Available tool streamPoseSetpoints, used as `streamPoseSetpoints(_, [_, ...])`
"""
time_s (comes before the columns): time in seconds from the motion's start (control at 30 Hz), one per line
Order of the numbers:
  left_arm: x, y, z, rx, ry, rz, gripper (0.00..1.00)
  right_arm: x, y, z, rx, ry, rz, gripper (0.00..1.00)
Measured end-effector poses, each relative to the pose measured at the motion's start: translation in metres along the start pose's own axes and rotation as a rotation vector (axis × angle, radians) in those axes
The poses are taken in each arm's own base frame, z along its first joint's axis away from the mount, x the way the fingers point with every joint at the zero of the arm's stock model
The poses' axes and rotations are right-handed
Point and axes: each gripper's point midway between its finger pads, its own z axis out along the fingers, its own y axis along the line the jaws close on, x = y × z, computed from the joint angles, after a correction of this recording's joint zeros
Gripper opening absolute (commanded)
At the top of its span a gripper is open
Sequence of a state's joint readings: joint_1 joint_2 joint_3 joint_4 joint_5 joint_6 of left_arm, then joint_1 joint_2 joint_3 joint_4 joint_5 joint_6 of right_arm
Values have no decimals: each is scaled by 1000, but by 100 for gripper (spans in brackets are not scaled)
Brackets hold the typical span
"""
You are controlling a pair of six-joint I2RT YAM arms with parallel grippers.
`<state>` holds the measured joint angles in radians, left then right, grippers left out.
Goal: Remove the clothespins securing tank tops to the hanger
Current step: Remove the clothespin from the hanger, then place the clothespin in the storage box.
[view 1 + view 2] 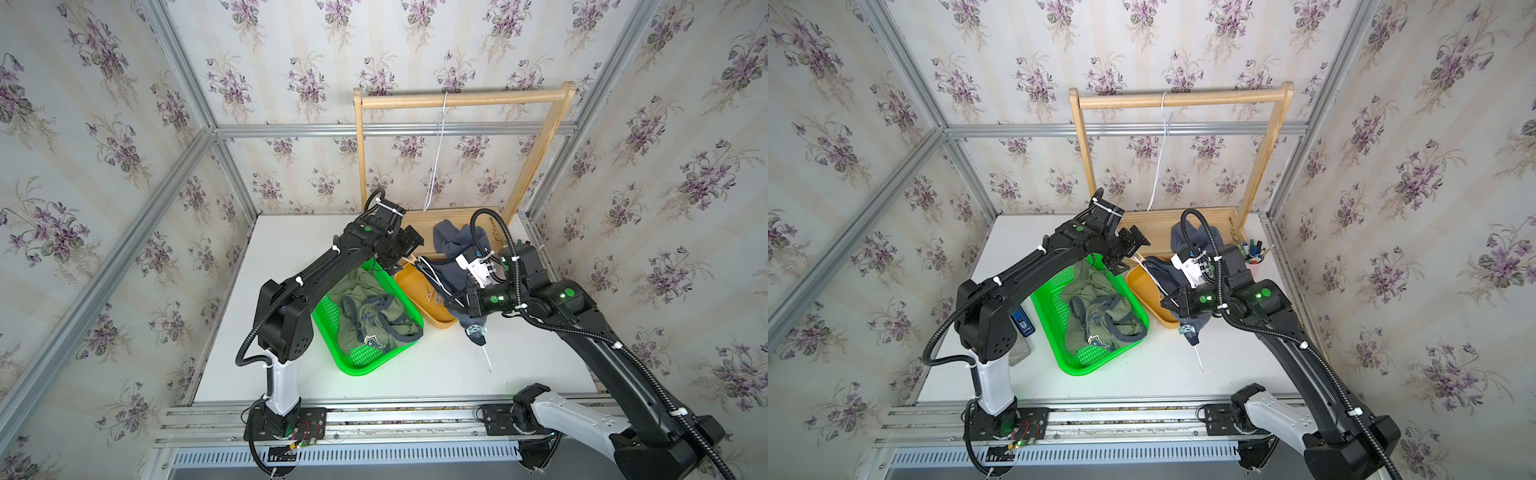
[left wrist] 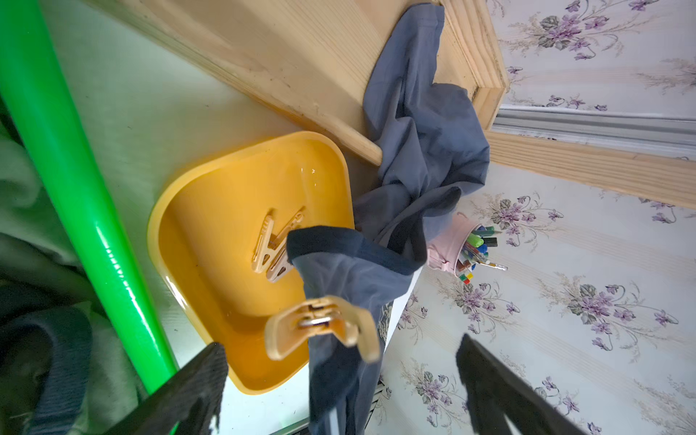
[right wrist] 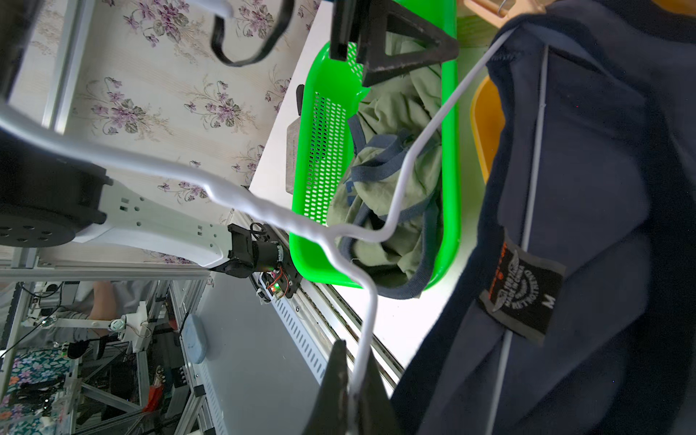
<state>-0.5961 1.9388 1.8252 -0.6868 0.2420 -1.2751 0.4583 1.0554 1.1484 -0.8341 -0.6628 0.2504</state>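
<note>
The slate blue tank top [image 1: 453,245] hangs from a white wire hanger [image 3: 414,150], and my right gripper [image 3: 356,380] is shut on that hanger's wire. A tan clothespin [image 2: 324,324] is clipped on the top's navy-trimmed strap [image 2: 339,248]. My left gripper [image 2: 339,361] is open, with its fingers either side of that pin and apart from it. A mint-green clothespin [image 1: 475,330] grips the top's lower end. Two tan clothespins [image 2: 275,244] lie in the yellow tray [image 2: 226,188]. The olive tank top [image 1: 370,311] lies crumpled in the green basket [image 1: 328,316].
A wooden rack [image 1: 461,99] stands at the back with a second white hanger [image 1: 440,137] on its rod. A pink cup of pens [image 2: 452,244] sits by the rack's right post. A blue device [image 1: 1022,322] lies left of the basket.
</note>
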Motion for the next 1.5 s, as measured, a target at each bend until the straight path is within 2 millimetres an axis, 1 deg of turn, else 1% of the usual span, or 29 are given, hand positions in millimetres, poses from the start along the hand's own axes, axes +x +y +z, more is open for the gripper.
streamPoseSetpoints(0.03, [-1, 1, 0, -3, -4, -2, 78, -1, 1, -1, -1, -2, -6, 0])
streamPoseSetpoints(0.1, [-1, 1, 0, -3, -6, -9, 65, -1, 2, -1, -4, -5, -17, 0])
streamPoseSetpoints(0.2, [-2, 1, 0, -5, -12, -13, 52, 0, 2, -1, -6, -2, -23, 0])
streamPoseSetpoints(0.3, [-5, 0, 0, -4, -24, -16, 42, 6, 0, 0, -3, 11, -22, 0])
streamPoseSetpoints(0.37, [-5, -1, -1, -2, -24, -16, 39, 9, -1, 0, 0, 18, -27, 0])
streamPoseSetpoints(0.7, [-6, -1, -1, -2, -31, -19, 26, 13, -1, -3, 10, 20, -46, 0])
streamPoseSetpoints(0.87, [-6, -1, -1, -2, -31, -19, 25, 13, -5, -3, 27, 18, -50, 0])
streamPoseSetpoints(1.0, [-15, -5, -7, 15, -41, -25, 19, 24, -19, 5, 57, 54, -18, 0])
streamPoseSetpoints(1.1, [-28, -11, -15, 38, -63, -29, 18, 35, -27, 9, 75, 81, 7, 0])
streamPoseSetpoints(1.17, [-34, -12, -18, 43, -73, -29, 18, 36, -28, 8, 81, 77, 20, 0])
streamPoseSetpoints(1.23, [-32, -10, -17, 39, -67, -25, 18, 35, -27, 7, 85, 67, 20, 0])
streamPoseSetpoints(1.3, [-30, -5, -13, 26, -54, -24, 18, 28, -24, 3, 90, 48, 19, 0])
streamPoseSetpoints(1.4, [-25, -1, 2, 2, -29, -20, 18, 13, -15, -7, 96, -2, 4, 0])
streamPoseSetpoints(1.5, [-21, -1, 17, -8, -2, -9, 17, -8, -3, -22, 107, -71, -12, 0])
